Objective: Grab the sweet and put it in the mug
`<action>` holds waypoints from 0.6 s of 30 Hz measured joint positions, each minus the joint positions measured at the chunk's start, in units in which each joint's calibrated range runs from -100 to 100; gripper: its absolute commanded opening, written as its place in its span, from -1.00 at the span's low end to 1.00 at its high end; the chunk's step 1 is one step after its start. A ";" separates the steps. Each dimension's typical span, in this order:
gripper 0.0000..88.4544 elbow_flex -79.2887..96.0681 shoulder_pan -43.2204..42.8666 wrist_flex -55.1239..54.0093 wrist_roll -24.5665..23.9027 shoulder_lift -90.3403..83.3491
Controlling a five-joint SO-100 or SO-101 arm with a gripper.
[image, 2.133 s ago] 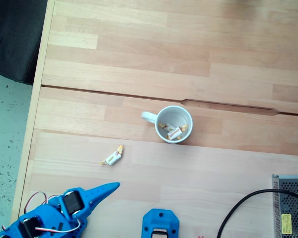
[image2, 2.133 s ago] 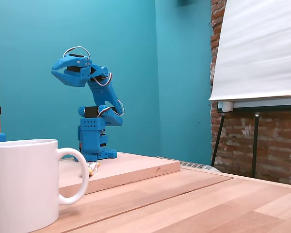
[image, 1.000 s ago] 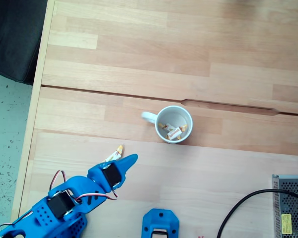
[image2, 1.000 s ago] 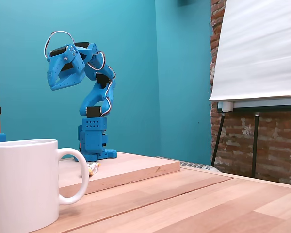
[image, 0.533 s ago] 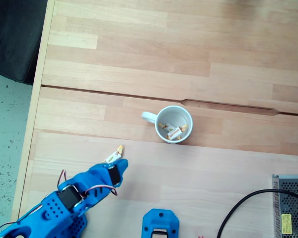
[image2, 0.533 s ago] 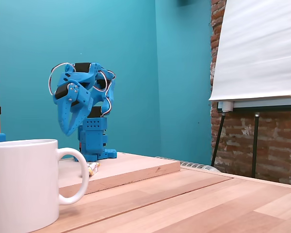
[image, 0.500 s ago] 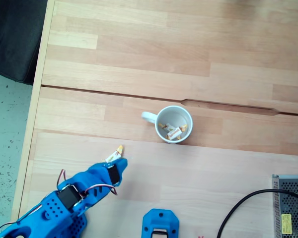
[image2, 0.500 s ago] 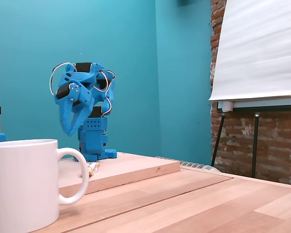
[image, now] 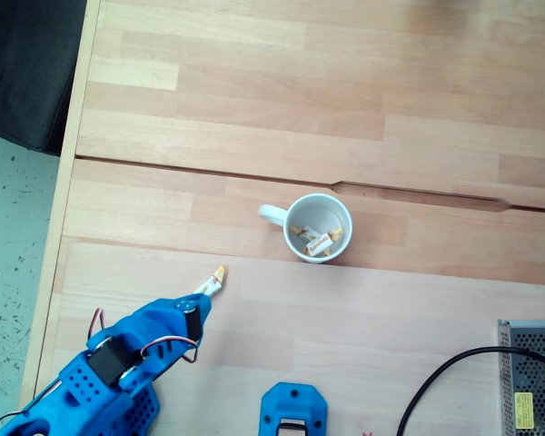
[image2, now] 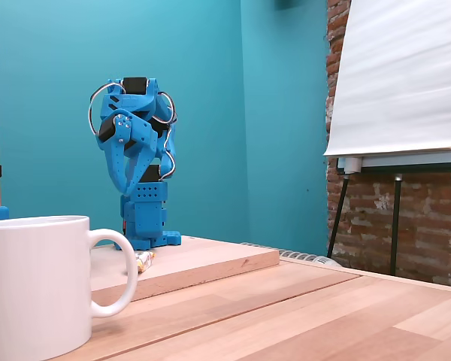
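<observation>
In a fixed view from above, the white mug (image: 299,208) stands mid-table with several wrapped sweets (image: 316,241) inside. One sweet (image: 216,275) lies on the wood to its lower left, its orange end showing. My blue gripper (image: 198,300) hovers just over that sweet's near end and covers part of it. In a fixed view from the side, the gripper (image2: 128,192) points straight down, well above the board, with its fingers slightly open and nothing between them. The mug (image2: 37,286) fills the near left, and the sweet (image2: 143,261) lies behind its handle.
A blue arm base (image: 292,413) sits at the bottom edge, with a black cable (image: 436,381) and a metal mesh box (image: 531,381) at the lower right. The table's left edge (image: 64,209) drops to the floor. An easel with a white board (image2: 398,75) stands to the right.
The arm has swung from the bottom left corner over to the sweet. The gripper has turned from pointing sideways to pointing down. The sweet and mug have not moved.
</observation>
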 measured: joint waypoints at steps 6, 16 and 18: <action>-1.00 -0.81 -1.62 1.95 -2.64 3.54; -1.00 -11.39 -6.72 2.85 -6.98 24.07; -1.00 -13.18 -6.87 2.85 -7.62 28.16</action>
